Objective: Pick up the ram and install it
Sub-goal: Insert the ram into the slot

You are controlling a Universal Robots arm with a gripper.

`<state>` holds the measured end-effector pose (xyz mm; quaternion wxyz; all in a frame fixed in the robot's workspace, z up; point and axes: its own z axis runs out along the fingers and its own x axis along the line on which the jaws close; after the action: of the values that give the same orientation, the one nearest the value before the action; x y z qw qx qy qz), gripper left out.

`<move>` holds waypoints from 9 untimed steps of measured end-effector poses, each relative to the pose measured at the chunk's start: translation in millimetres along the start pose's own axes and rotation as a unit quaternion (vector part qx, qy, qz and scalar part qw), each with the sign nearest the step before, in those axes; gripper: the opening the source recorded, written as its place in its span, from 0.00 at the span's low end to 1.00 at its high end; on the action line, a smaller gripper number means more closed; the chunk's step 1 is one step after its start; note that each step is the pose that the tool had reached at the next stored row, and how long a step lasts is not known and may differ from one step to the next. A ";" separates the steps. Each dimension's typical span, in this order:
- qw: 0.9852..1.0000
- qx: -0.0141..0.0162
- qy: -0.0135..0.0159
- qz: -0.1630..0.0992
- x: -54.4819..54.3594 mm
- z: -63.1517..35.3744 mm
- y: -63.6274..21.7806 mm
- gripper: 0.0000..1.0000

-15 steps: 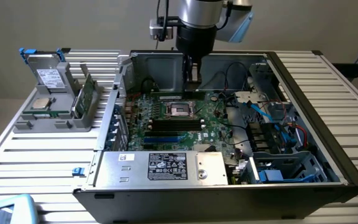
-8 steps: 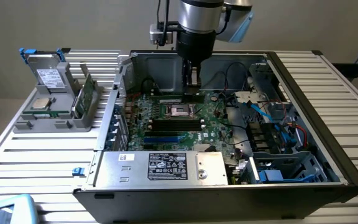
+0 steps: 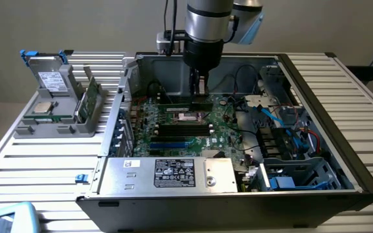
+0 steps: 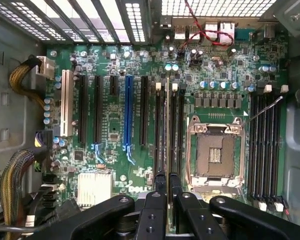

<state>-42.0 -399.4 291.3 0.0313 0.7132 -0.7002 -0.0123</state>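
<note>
In the exterior view, inside the open case (image 3: 316,82) on the slatted desk (image 3: 37,160): the arm stands vertical, entering from 12 o'clock, with the pincer (image 3: 199,94) clenched on the ram (image 3: 181,108). The stick is held on edge, its long side level with the motherboard (image 3: 173,141), at 12 o'clock of the processor socket (image 3: 191,116). A bank of black slots (image 3: 183,129) lies at 6 o'clock of that socket. The vertical pose fits the job: a slot takes the stick edge-first only. The grip is on the upper edge, well right of mid-length. A grey holder (image 3: 57,128) stands on the desk at 9 o'clock of the case, carrying the drive (image 3: 52,80) and the processor chip (image 3: 42,108), well apart from the work.

Wrist view: the camera looks down along the pincer (image 4: 166,181). Both fingers (image 4: 160,185) are closed on the ram (image 4: 167,125), seen edge-on as a thin pale line. It runs parallel to and between two black slots with white latches, just beside the empty socket (image 4: 215,150). Alignment with the slot row looks good. Whether the stick is seated or just above its slot, I cannot tell.
</note>
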 end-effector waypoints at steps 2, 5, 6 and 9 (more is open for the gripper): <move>1.000 0.000 0.000 0.000 0.0 3.7 -0.2 0.14; 1.000 0.000 0.000 0.000 0.3 9.2 -0.5 0.14; 1.000 0.000 0.000 0.000 1.1 11.0 -0.7 0.14; 1.000 0.000 0.000 0.000 5.2 16.4 -0.9 0.14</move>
<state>-42.0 -405.1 275.0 0.0313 0.7132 -0.7002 -0.0122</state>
